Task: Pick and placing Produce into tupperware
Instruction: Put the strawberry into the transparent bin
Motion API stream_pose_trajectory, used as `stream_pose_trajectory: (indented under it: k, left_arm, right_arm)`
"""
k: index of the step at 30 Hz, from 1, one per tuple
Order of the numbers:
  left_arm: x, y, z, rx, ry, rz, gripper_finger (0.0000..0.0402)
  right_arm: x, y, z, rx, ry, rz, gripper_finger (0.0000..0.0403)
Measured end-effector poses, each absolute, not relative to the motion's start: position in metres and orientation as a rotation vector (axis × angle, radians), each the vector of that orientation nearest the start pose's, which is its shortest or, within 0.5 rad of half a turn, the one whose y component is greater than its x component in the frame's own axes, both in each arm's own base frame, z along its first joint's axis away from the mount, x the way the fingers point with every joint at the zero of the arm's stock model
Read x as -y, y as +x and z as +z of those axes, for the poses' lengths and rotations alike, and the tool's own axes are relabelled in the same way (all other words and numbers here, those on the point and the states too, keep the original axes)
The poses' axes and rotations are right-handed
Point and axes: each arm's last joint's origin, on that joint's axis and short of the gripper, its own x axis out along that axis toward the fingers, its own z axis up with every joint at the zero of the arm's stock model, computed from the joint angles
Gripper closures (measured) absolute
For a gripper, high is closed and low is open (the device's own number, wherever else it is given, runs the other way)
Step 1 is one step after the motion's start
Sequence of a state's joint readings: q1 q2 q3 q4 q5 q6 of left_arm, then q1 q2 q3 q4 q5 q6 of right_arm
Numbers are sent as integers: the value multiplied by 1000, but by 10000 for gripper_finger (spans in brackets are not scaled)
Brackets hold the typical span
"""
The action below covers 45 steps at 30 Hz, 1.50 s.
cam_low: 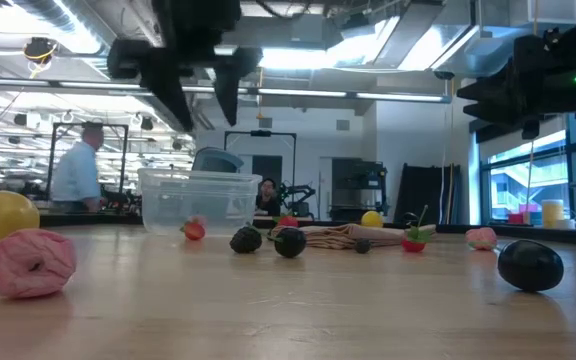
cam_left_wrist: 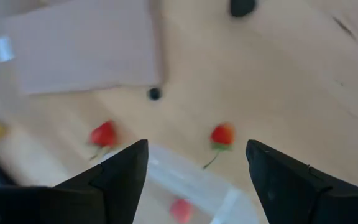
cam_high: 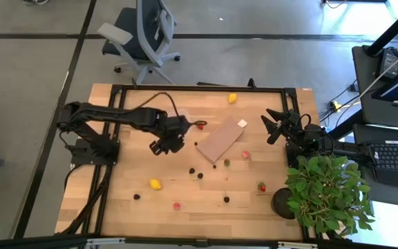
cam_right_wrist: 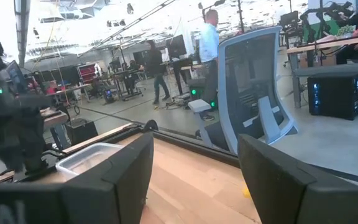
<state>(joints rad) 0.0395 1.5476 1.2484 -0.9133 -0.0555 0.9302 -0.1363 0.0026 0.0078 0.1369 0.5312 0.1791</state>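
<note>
The clear tupperware [cam_low: 200, 200] stands on the wooden table left of the middle, under my left gripper. Its rim shows in the left wrist view [cam_left_wrist: 194, 183], with a red piece [cam_left_wrist: 180, 209] inside. My left gripper [cam_high: 166, 145] hangs open above it, pointing steeply down, with nothing between its fingers [cam_left_wrist: 197, 168]. Produce lies scattered on the table: a lemon [cam_high: 155, 184], a second lemon [cam_high: 232, 98], strawberries [cam_high: 246, 155] [cam_high: 261, 187], dark berries [cam_high: 196, 173] and a pink piece [cam_high: 177, 205]. My right gripper [cam_high: 273, 128] waits open at the right edge.
A folded tan cloth [cam_high: 220, 140] lies slanted at the table's middle, right of the tupperware. A leafy potted plant [cam_high: 323, 194] stands at the near right corner. An office chair [cam_high: 144, 34] is beyond the far edge. People stand in the room behind.
</note>
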Motion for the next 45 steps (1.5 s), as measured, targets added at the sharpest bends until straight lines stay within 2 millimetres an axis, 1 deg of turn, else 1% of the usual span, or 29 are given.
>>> stream_pose_trajectory:
  k: [2,5,7,14,19,26,31,34,45]
  left_arm:
    - [-11,304,252,-1193,855,-516,138]
    - [-11,311,238,-1255,962,-550,138]
    - [-12,316,227,-1293,990,-573,138]
    - [-15,328,189,-1411,966,-656,138]
    - [-22,333,169,-1468,943,-681,138]
    - [-31,336,155,-1506,914,-686,138]
    - [-30,339,143,-1515,885,-707,138]
    - [-28,340,141,-1522,880,-708,143]
    - [-28,340,140,-1527,879,-709,210]
  right_arm:
    - [27,90,179,202,201,-652,169]
    - [27,90,179,201,200,-652,169]
    - [27,90,178,200,200,-652,169]
    - [27,90,177,189,198,-653,169]
    - [27,90,176,176,196,-654,169]
    - [27,90,173,146,212,-656,169]
    - [27,90,173,146,212,-656,169]
    - [27,90,173,145,211,-657,169]
    - [27,90,173,145,210,-656,169]
